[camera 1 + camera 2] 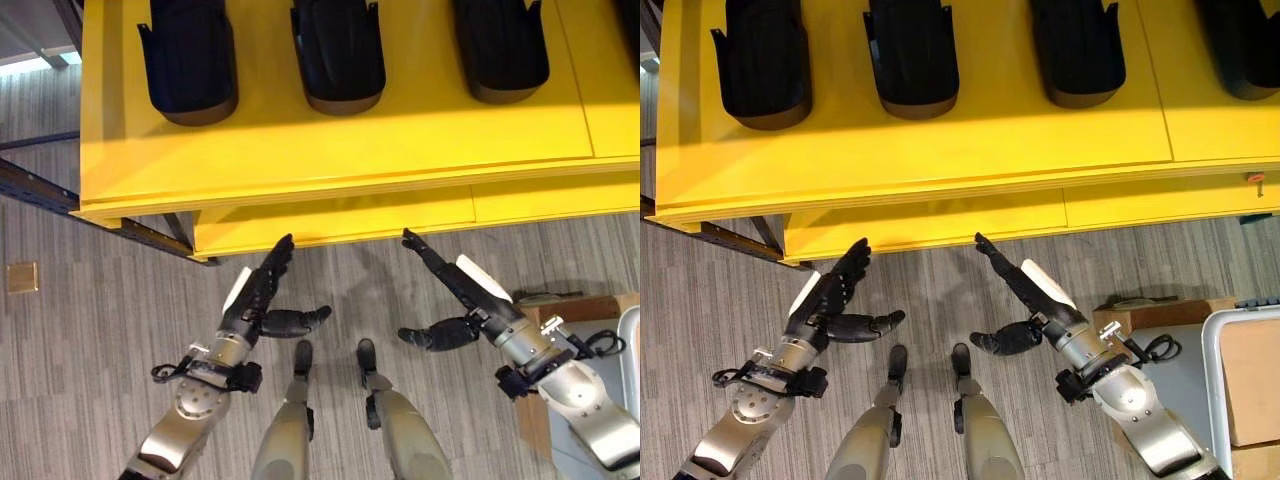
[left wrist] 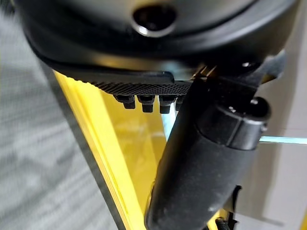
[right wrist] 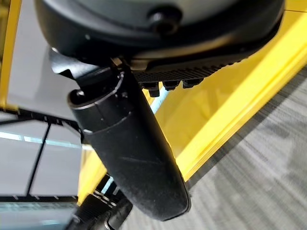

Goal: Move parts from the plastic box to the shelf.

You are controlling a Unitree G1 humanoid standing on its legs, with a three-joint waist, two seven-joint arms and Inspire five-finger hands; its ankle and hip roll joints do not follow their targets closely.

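You had both hands empty at this moment, held low in front of the bright yellow, flat-topped shelf (image 1: 330,140). Your left hand (image 1: 262,290) had its fingers straight and close together, pointing up toward the shelf's front edge, with the thumb stuck out sideways toward the middle. Your right hand (image 1: 1025,285) mirrored it: fingers straight and pressed side by side, thumb out toward the left hand. Neither touched the shelf or anything else; the two hands stood apart from each other, both just below the lower yellow ledge.

The parts were already on the shelf top: four glossy black moulded plastic parts with rounded ends, standing in a row. In the left eye view you could see the left part (image 1: 188,60), the middle part (image 1: 338,55) and the right part (image 1: 500,45), spaced evenly and well apart from both hands. The right eye view showed the edge of a fourth black part (image 1: 1245,45) further along to the right.

At the lower right stood a pale grey plastic box (image 1: 1215,385) with something tan inside it; I could not tell whether any parts were left in it.

Judging from the empty hands and the row on the shelf, you were between placements, one part set down and the next not yet fetched. The next move would call for turning to the box on your right, lowering both hands into it, and taking a part from two sides, since these parts look broad and smooth enough to slip from a single hand.
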